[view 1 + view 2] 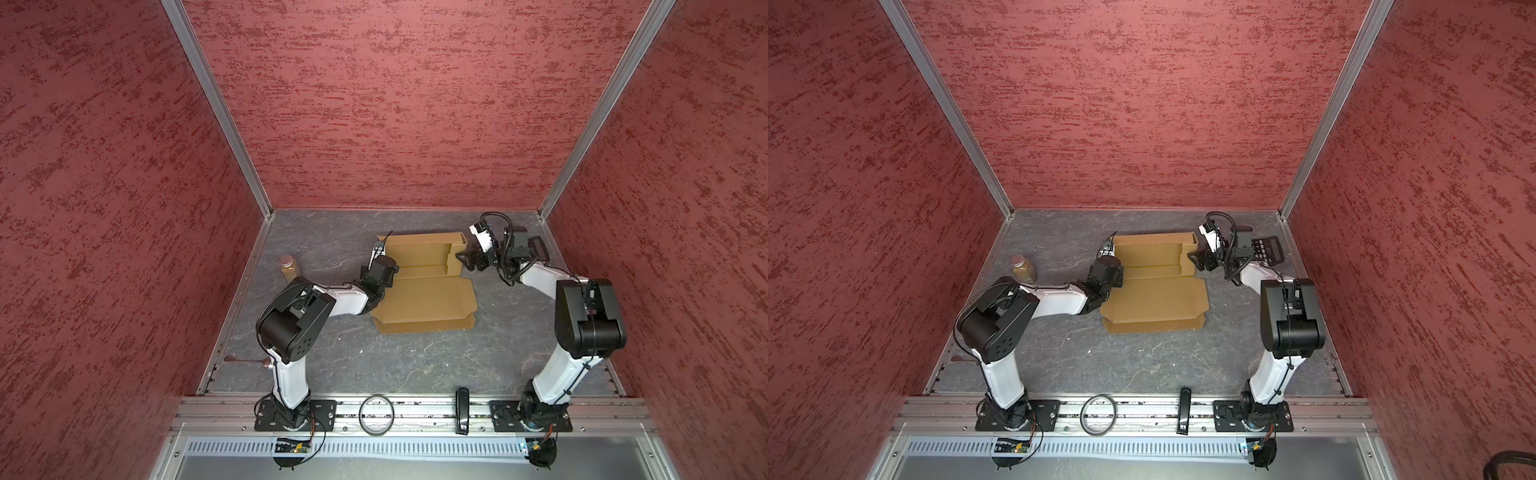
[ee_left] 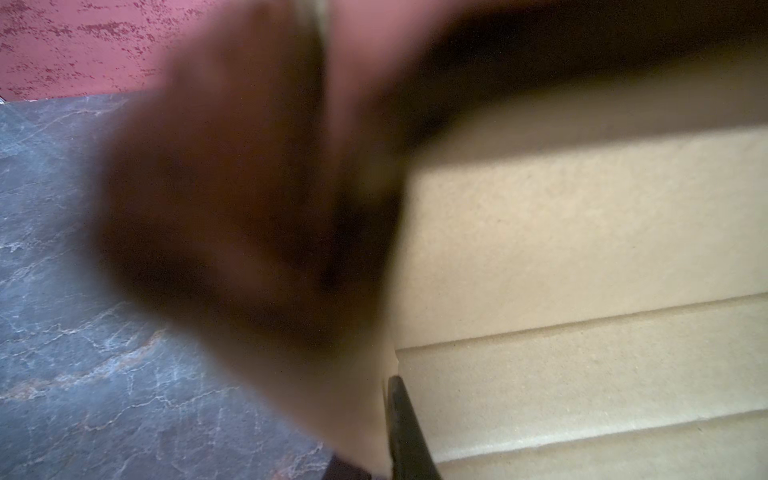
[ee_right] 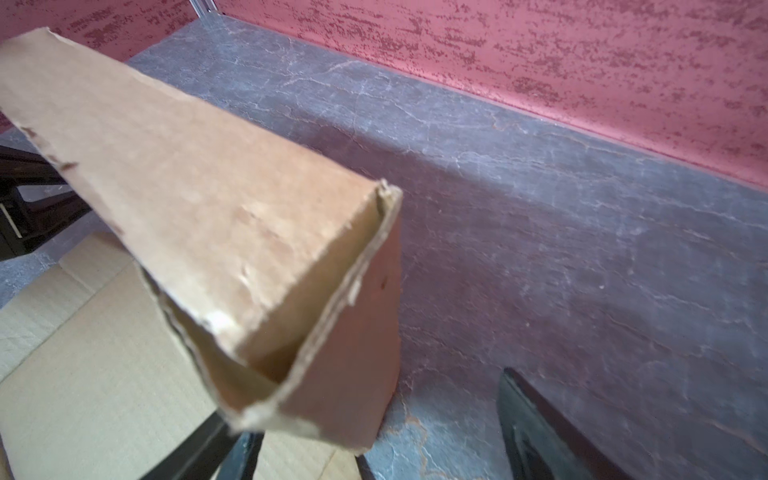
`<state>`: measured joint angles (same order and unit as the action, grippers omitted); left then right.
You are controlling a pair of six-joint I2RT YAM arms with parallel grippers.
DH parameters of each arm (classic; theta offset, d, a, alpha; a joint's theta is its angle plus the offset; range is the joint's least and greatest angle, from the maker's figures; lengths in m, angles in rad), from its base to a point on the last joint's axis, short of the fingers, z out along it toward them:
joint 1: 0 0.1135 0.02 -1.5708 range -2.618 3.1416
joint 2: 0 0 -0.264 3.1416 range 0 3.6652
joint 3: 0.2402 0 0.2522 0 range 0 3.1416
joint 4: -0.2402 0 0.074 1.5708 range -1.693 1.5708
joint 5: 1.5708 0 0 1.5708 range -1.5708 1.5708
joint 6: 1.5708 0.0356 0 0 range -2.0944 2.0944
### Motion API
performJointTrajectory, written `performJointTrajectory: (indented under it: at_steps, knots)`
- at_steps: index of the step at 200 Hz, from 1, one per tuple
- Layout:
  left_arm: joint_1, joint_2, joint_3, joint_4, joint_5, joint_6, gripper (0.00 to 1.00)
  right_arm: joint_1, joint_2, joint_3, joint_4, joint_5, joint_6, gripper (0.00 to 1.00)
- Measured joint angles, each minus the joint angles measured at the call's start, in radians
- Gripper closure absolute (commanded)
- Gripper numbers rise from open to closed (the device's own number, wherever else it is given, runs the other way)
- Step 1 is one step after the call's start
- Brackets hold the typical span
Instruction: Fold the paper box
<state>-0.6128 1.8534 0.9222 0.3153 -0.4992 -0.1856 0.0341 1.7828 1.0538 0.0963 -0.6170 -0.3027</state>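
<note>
Box (image 1: pixel 424 295) half done: back wall raised, left gripper (image 2: pixel 368 440) pinching left flap, right gripper (image 1: pixel 466 262) wide at right corner, lid unfolded.

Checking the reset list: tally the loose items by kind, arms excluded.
paper box: 1
jar: 1
calculator: 1
ring: 1
black oblong device: 1
spoon: 1
Total: 6

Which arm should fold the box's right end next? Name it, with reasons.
Right. The right gripper stands open at the right end of the paper box, beside its raised rear wall; the left gripper is shut at the far left corner.
</note>
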Motion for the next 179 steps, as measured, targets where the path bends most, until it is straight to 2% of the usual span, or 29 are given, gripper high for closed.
performJointTrajectory:
  at_steps: [179]
  knots:
    - [0.0, 0.001, 0.0, 0.006, 0.008, 0.003, 0.9, 0.052, 0.03, 0.037, 0.025, 0.046, 0.01, 0.3]
